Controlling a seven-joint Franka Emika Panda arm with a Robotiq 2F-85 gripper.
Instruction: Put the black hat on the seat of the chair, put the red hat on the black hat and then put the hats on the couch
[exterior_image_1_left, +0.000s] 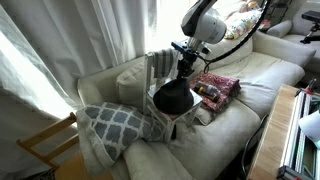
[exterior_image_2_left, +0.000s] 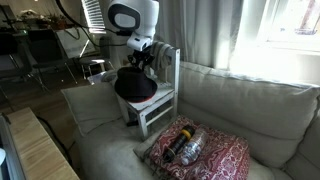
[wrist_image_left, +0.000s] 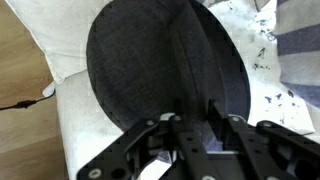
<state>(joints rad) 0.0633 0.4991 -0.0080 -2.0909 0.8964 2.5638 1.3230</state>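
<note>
A cream-white sectional couch (exterior_image_1_left: 228, 140) (exterior_image_2_left: 255, 110) carries everything. A small white chair (exterior_image_1_left: 160, 68) (exterior_image_2_left: 160, 113) with a slatted back stands on its seat cushions. Just beside the chair lies a grey-and-white lattice cushion (exterior_image_1_left: 112, 125). On the chair's opposite side, near it, lies a red patterned cloth (exterior_image_1_left: 220, 85) (exterior_image_2_left: 215, 155).

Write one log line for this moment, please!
black hat: at chair seat, contact unclear | pincer: above hat, grip unclear | couch: under chair

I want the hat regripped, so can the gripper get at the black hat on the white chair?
Probably yes. The gripper is right above the black hat, which lies uncovered on the white chair's seat, with nothing between them.
</note>
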